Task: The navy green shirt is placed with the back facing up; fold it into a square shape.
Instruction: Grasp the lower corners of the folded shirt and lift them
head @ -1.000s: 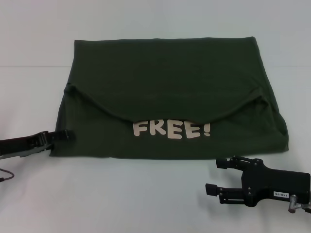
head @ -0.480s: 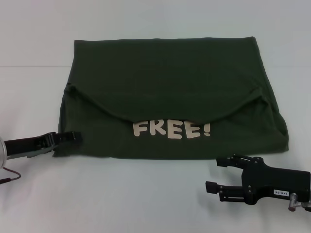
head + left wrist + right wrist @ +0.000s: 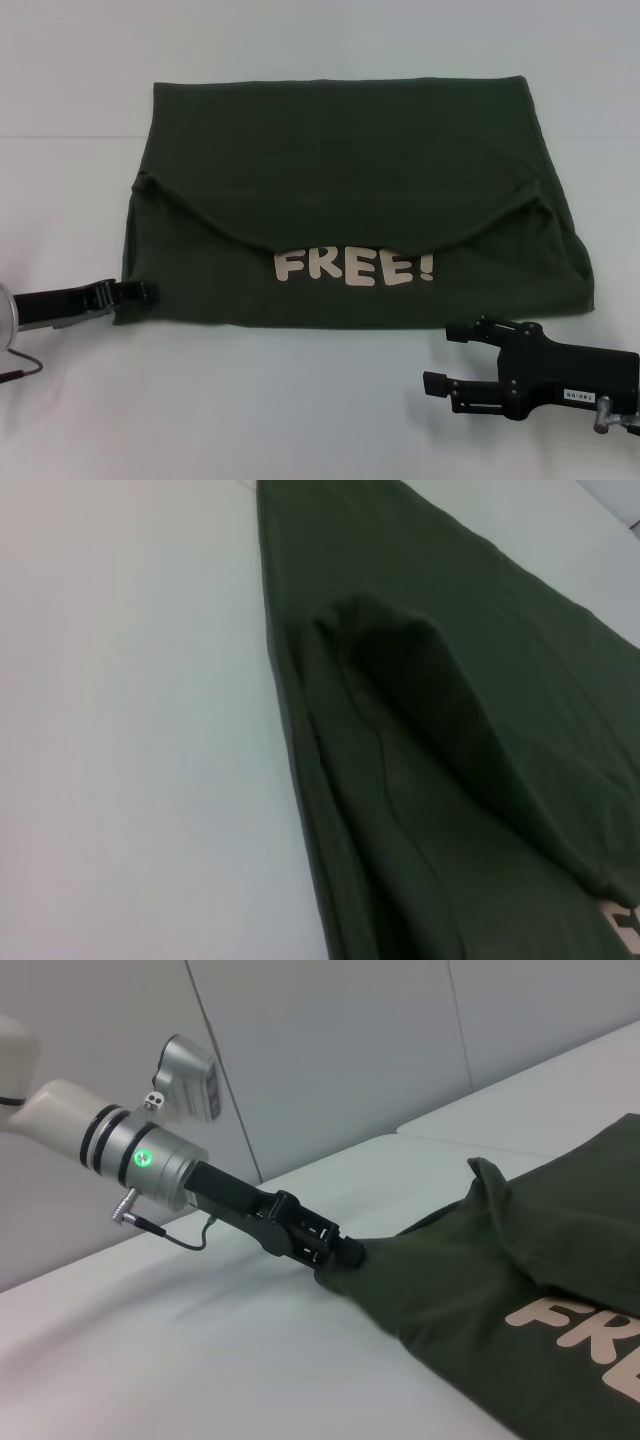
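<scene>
One pincer (image 3: 345, 1252) meets shirt (image 3: 350, 190) edge, right-wrist view.

Left hand (image 3: 147, 290) at shirt's (image 3: 350, 190) near-left corner, right hand (image 3: 440, 360) before it

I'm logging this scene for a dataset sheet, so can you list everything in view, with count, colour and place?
navy green shirt: one, dark olive green, lying flat in the middle of the table, partly folded so a curved flap overlaps the near part; both sleeves tucked in at the sides.
"FREE!" lettering: one print, cream, on the shirt's near part just below the flap's edge.
table: one, white, under everything.
wall panels: pale grey, behind the table in the right wrist view.
left gripper: one, black on a silver wrist, at the shirt's near left corner, its tip in the fabric edge.
right gripper: one, black, fingers apart, above bare table near the shirt's near right corner, not touching it.
</scene>
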Motion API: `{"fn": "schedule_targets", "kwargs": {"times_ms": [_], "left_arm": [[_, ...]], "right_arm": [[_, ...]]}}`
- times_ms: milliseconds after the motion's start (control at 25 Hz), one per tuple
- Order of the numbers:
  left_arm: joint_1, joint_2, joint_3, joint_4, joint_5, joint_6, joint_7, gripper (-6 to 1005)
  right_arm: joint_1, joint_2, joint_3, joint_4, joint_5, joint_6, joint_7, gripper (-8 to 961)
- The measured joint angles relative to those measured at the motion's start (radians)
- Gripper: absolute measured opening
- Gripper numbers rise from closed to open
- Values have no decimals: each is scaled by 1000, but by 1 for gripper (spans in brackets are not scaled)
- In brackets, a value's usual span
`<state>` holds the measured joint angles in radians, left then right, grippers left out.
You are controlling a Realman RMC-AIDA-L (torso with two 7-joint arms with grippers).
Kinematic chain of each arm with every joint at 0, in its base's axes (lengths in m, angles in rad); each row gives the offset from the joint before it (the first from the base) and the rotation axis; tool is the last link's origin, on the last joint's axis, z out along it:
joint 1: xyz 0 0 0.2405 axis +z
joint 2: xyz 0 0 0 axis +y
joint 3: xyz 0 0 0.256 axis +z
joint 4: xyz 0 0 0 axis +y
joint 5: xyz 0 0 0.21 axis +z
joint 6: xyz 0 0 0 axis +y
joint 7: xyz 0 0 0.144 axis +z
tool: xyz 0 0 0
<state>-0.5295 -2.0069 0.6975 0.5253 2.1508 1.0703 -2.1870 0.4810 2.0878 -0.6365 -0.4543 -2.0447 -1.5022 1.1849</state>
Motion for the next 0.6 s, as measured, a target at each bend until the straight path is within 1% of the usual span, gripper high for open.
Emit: {"fn": "schedule_targets", "kwargs": {"times_ms": [200,440,520,600], "left_arm": [[0,0,2,0,4,0,1,569],[0,1,2,7,4,0,2,363],[0,1,2,8,4,1,2,244],[-2,3,2,8,4,3,2,125]], "right_arm": [[0,0,0,-2,0,-1,2,895],[0,0,3,-8,0,-5,32,894],[-1,-6,13,-23,0,-8,103,893],[-2,-17,31,-53,1,-14,216,893]]}}
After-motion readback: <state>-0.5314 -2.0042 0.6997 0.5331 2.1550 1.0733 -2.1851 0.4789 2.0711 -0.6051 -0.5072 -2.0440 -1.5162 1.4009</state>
